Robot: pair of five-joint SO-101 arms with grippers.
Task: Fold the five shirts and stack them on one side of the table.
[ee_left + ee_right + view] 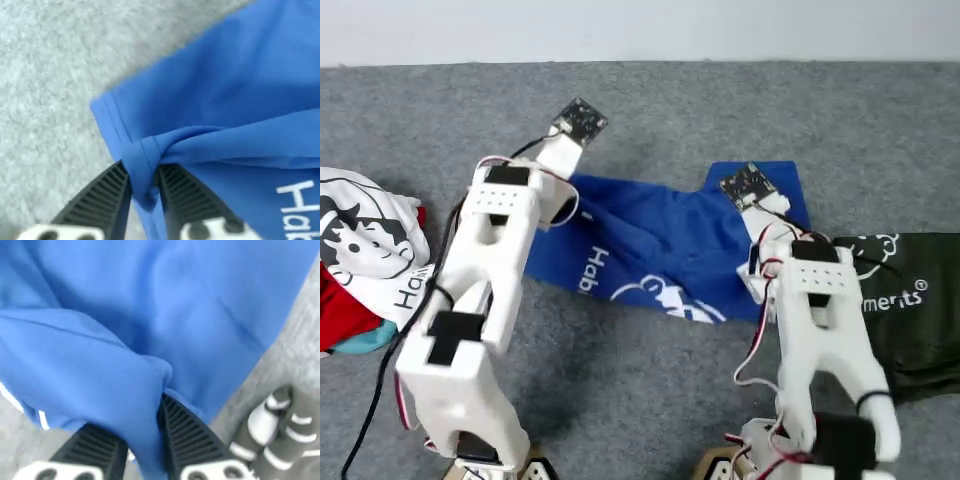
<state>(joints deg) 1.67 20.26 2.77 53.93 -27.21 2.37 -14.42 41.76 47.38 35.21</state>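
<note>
The left tool (142, 172) and right tool (140, 425) each pinch the blue shirt (650, 235).

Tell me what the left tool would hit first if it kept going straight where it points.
The blue shirt: the left tool is shut on its hemmed edge, and more blue cloth lies right ahead. Beyond that is probably the grey table covering, though depth is hard to judge.

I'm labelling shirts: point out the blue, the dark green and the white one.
blue shirt (650, 240), high view, middle panel.
dark green shirt (920, 340), high view, below the print.
white shirt (380, 240), high view, printed front.
</note>
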